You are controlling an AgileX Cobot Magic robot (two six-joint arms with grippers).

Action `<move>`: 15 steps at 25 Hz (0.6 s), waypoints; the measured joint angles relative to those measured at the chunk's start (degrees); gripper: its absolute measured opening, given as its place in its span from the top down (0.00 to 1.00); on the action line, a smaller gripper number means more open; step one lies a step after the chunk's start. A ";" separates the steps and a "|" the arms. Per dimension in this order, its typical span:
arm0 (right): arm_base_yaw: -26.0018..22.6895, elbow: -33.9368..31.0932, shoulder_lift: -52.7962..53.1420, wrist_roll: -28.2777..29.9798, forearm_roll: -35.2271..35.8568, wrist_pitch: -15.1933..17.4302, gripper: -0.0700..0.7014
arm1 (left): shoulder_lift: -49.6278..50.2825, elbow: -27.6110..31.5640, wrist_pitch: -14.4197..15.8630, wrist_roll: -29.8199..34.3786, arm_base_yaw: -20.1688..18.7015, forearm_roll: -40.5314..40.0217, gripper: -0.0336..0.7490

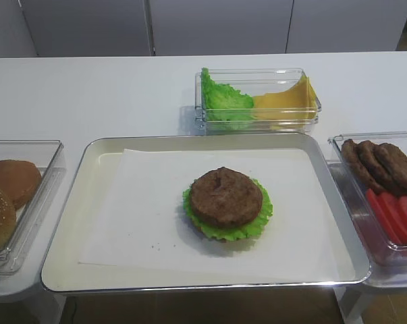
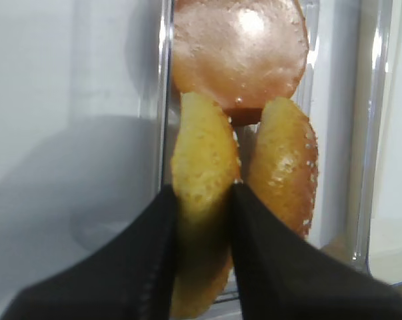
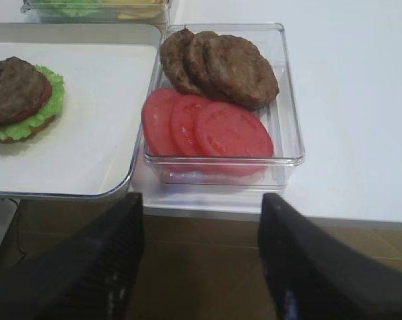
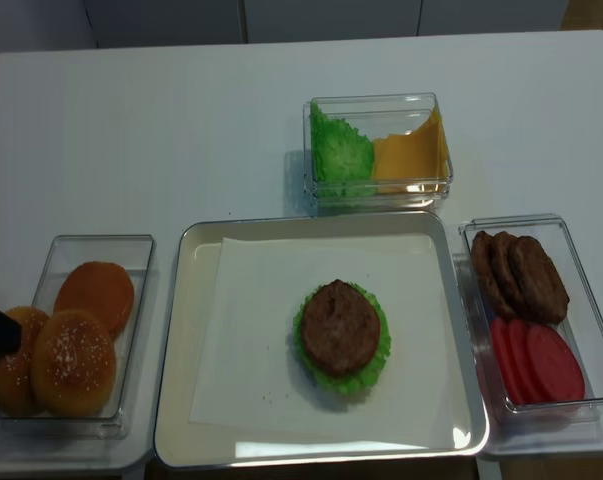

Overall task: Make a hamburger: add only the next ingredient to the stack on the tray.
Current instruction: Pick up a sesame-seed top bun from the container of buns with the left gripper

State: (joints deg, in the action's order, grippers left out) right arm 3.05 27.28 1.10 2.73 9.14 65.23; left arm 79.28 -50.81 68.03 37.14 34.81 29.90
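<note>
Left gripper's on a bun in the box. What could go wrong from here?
1. The left gripper pinches the gripped bun, whose seeds are hard to make out. The neighbouring bun is clearly seeded, so this may be the wrong piece.
2. The gripper reaches in between the two buns, so lifting could drag the neighbour out.
3. The bun is held on edge and could land tilted on the stack.

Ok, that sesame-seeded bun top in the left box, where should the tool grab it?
Pinch the sesame bun top across its thickness, one tool finger on the seeded dome, one on its underside, coming down through the clear box and its open top. It leans on edge beside another bun, so its faces probably offer the easiest hold.
</note>
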 joint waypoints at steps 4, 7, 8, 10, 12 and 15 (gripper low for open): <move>0.00 0.00 0.00 0.00 0.00 0.00 0.35 | 0.00 0.00 0.12 0.03 0.00 0.38 0.75; 0.00 0.00 0.00 0.00 0.00 0.00 0.35 | 0.00 0.00 0.22 0.03 0.00 1.47 0.75; 0.00 0.00 0.00 0.00 0.00 0.00 0.35 | 0.00 0.00 0.24 0.03 0.00 1.99 0.76; 0.00 0.00 0.00 0.00 0.00 0.00 0.35 | 0.00 0.00 0.44 0.03 0.07 2.89 0.77; 0.00 0.00 0.00 0.00 0.00 0.00 0.35 | -0.14 -0.13 0.70 0.12 0.07 3.39 0.77; 0.00 0.00 0.00 0.00 0.00 0.00 0.35 | -1.29 -2.15 1.07 0.12 0.07 3.39 0.77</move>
State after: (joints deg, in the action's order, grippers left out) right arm 3.05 27.28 1.10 2.73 9.14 65.23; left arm 77.99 -52.96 69.10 37.26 34.88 33.30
